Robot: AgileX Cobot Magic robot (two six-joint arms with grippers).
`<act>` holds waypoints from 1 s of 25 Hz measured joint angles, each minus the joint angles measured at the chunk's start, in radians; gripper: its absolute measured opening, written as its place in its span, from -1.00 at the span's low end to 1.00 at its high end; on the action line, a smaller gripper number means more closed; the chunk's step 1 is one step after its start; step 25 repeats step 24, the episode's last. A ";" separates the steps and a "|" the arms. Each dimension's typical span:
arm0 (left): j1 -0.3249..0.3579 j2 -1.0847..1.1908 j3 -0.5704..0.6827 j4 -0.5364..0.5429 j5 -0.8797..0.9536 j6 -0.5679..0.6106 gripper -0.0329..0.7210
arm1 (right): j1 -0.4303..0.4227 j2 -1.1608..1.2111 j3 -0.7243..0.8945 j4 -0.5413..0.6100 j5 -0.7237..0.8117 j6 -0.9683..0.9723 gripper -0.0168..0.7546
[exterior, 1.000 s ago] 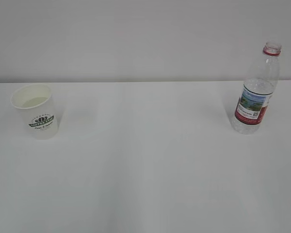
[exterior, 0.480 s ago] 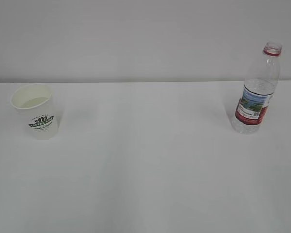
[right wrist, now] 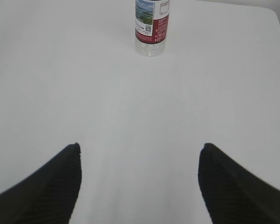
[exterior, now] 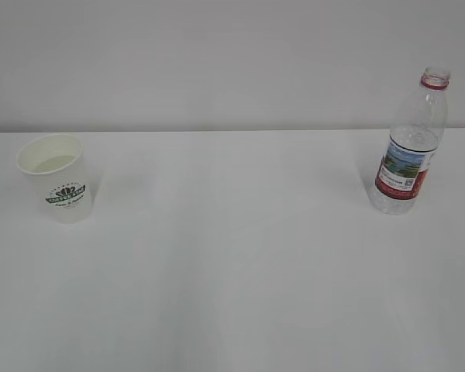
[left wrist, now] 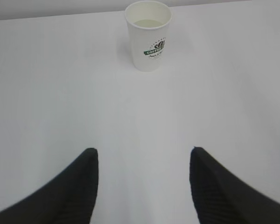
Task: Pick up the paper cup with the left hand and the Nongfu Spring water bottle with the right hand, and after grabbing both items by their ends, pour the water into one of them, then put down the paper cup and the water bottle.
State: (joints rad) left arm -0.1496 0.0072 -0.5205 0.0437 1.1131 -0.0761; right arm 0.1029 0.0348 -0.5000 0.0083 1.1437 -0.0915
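We saw the paper cup [exterior: 56, 178] standing upright on the white worktop [exterior: 232, 263], far to the left of the water bottle [exterior: 409, 147], and nothing touched it. Its green round logo faced the front, and a pale pool of water [left wrist: 148, 22] lay inside it. The bottle stood upright as well, capless, with its red neck ring at the top and its label with the red band turned toward us; it seemed almost empty, though we could not tell for certain through the clear plastic. In the outside view neither arm appeared. From the left wrist we saw the left hand [left wrist: 143, 179] with its two black fingers [left wrist: 79, 186] spread apart and holding nothing, well short of the cup, which stood ahead of it roughly in line with the gap. From the right wrist we saw the right hand [right wrist: 139, 179] with its fingers [right wrist: 60, 182] spread wider still, also holding nothing, and the bottle [right wrist: 151, 25] stood ahead of it, well apart, its upper part cut off by the edge of the picture.
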 joint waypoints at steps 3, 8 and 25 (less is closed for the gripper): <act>0.000 0.000 0.000 0.000 -0.002 0.000 0.28 | 0.000 0.000 0.000 0.002 0.000 0.000 0.57; 0.000 0.000 0.000 0.000 -0.002 0.000 0.46 | 0.000 0.000 0.000 0.002 0.000 0.000 0.57; 0.000 0.000 0.000 0.000 -0.003 0.000 0.65 | 0.000 0.000 0.000 0.002 0.000 0.000 0.57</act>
